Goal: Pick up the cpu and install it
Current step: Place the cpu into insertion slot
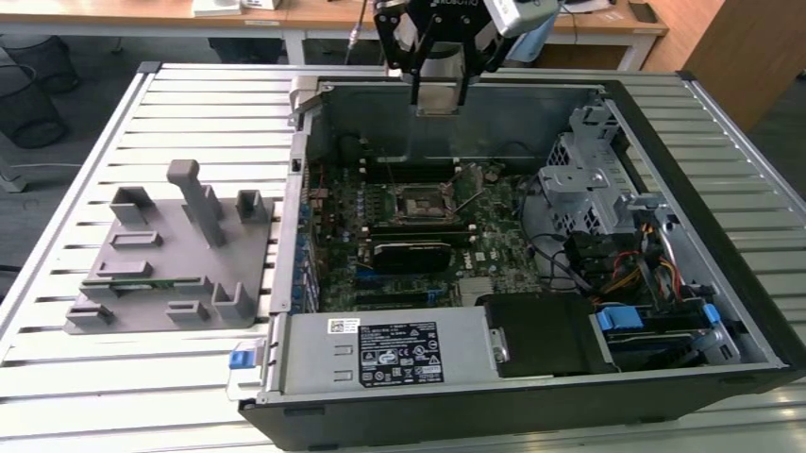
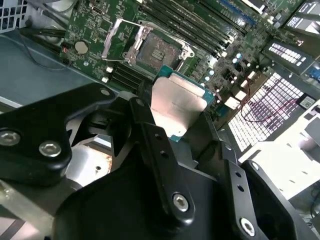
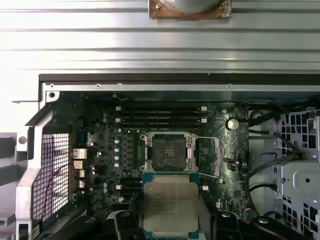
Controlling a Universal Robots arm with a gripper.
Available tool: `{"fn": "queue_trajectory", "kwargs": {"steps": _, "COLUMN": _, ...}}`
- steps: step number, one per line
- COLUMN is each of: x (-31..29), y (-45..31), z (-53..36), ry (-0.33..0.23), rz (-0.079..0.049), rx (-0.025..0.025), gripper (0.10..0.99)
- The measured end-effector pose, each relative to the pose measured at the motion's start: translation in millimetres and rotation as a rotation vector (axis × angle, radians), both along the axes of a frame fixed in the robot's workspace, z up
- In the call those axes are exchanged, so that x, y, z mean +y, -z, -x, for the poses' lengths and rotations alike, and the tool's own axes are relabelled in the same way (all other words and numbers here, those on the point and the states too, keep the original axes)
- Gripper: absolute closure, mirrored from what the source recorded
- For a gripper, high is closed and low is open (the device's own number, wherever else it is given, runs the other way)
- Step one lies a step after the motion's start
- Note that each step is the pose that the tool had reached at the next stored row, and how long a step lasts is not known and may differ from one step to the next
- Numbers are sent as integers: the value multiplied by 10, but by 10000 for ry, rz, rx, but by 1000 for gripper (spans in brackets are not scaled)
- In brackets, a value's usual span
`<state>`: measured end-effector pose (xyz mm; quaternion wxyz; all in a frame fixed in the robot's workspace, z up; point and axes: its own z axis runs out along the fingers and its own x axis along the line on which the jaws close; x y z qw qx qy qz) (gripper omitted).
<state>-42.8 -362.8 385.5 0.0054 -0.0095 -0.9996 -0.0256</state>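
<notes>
The cpu [image 1: 437,95] is a flat silvery square held between my gripper's [image 1: 437,85] black fingers, high above the rear part of the open computer case [image 1: 705,189]. In both wrist views the cpu [image 2: 176,100] [image 3: 170,202] shows its metal top and thin teal edge, clamped at two opposite sides by the gripper [image 2: 175,122] [image 3: 170,217]. Below it, the dark square socket [image 1: 422,201] [image 2: 155,52] [image 3: 167,152] on the green motherboard stands with its metal frame swung open. The cpu hangs short of the socket, not touching the board.
A grey fixture [image 1: 176,255] with upright posts lies on the slatted table [image 1: 214,104] at the exterior view's left. Inside the case are a power supply [image 1: 391,351], a metal drive cage [image 1: 592,175], cables [image 1: 629,274] and memory slots [image 3: 160,116] beside the socket.
</notes>
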Motion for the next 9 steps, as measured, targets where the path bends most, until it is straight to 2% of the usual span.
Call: {"fn": "queue_trajectory", "kwargs": {"steps": 9, "x": 0, "y": 5, "z": 0, "ry": 874, "rz": 7, "rx": 0, "gripper": 553}}
